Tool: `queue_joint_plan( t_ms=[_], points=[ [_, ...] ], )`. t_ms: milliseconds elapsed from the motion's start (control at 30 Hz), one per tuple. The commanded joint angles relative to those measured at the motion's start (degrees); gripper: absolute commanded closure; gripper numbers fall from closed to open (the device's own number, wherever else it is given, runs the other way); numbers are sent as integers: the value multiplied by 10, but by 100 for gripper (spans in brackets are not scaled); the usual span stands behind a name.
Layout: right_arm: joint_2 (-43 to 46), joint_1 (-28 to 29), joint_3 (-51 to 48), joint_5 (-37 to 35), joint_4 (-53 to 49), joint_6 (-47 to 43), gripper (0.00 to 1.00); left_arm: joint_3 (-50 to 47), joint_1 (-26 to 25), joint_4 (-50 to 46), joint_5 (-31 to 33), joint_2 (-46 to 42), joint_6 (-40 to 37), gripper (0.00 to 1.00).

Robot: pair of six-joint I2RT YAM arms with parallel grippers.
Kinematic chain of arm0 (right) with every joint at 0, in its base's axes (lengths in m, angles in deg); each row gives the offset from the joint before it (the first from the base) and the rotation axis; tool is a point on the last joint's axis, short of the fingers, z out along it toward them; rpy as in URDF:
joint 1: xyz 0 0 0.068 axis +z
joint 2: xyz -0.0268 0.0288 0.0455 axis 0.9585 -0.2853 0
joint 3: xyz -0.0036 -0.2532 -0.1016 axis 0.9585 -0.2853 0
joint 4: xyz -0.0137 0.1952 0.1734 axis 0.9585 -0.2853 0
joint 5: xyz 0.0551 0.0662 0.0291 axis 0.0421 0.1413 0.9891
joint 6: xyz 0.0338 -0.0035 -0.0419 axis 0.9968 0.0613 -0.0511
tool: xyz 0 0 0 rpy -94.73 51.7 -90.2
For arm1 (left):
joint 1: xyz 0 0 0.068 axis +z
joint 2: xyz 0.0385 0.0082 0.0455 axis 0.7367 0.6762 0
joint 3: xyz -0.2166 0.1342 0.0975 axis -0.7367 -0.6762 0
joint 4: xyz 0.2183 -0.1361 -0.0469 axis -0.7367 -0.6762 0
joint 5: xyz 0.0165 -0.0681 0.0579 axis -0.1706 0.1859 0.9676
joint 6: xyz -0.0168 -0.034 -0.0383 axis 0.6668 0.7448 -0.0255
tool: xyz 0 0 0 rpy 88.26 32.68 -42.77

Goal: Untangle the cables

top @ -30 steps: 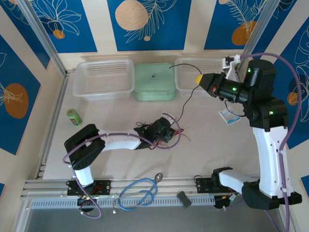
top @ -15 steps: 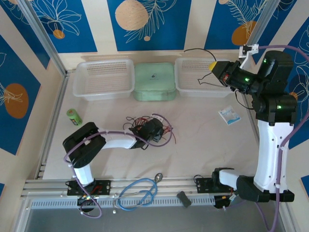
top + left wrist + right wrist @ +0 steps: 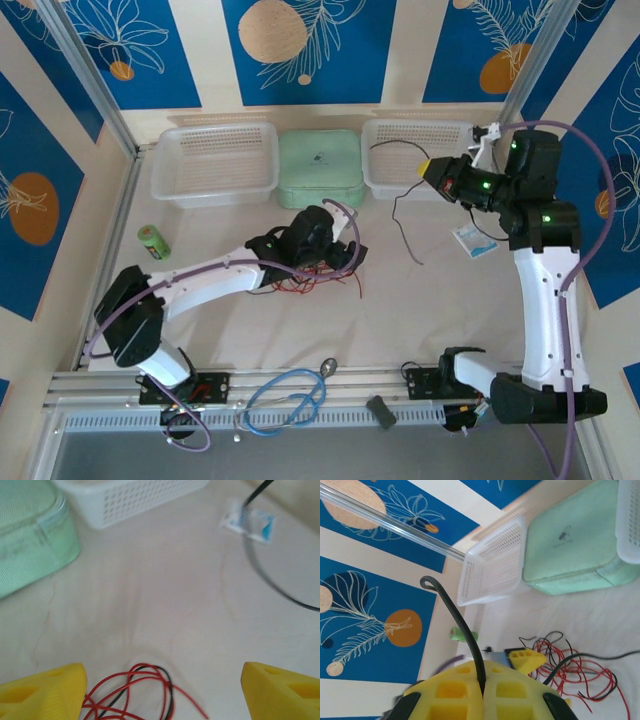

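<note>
- Here's the tangle of cables point(image 3: 300, 282): red and black loops in a heap at mid-table, just under the left gripper point(image 3: 340, 250).
- From the left wrist, red loops point(image 3: 145, 690) lie on the table in the gap between the two yellow fingertips point(image 3: 40, 690). The fingers are spread wide and pinch nothing.
- One black cable point(image 3: 400, 215) is out of the heap. It arcs over the right basket point(image 3: 400, 175), runs through the right gripper point(image 3: 432, 168) and trails down onto the table, its loose end apart from the tangle.
- Right gripper: yellow fingers point(image 3: 455, 700) clamped together on that black cable point(image 3: 465, 630), which rises in a hooked curl above them. The gripper is raised over the basket's near right corner.
- Room to work: bare table point(image 3: 440, 320) runs wide to the right of the tangle and in front of it, up to the near rail.
- The far edge is crowded: left basket point(image 3: 215, 165), green case point(image 3: 320, 170) and right basket sit side by side.
- A small packet point(image 3: 472, 240) lies by the right arm, near the right edge.
- A green can point(image 3: 152, 242) sits near the left edge, well clear of the tangle.
- A blue cable loop point(image 3: 285, 400) rests on the near rail between the arm bases.
</note>
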Motion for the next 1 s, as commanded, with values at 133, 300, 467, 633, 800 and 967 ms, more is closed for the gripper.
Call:
queue_joint_plan(
  t_ms=[133,300,467,633,800,967],
  points=[
    [18,32,-85,-4,38,-29,100,19,-2,-114,-19,-54,-29,19],
    [11,66,-116,-31,39,-48,100,16,-1,-128,19,-90,-50,20],
    [-7,107,-124,-65,17,-81,100,34,6,-141,57,-111,-79,21],
    [-26,140,-131,-86,13,-95,100,55,15,-146,53,-113,-98,22],
    [-44,166,-130,-91,7,-110,100,62,17,-143,67,-110,-110,22],
    [-51,181,-124,-97,-4,-124,100,66,23,-146,94,-100,-124,22]
  ],
)
